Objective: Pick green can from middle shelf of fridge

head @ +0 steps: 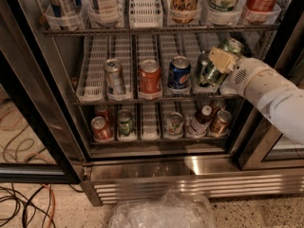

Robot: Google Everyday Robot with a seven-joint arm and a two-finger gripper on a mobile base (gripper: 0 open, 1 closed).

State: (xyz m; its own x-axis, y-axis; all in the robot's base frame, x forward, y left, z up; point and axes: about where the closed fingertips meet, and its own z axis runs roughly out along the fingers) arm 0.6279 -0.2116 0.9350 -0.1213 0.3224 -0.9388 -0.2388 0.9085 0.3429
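One end effector (217, 63), at green can (204, 72)

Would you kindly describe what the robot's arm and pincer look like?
The arm is a smooth, white, rounded tube with a small perforated grille near the wrist; no cables show. The pincer, at the right end of the middle shelf, is pale cream and blocky.
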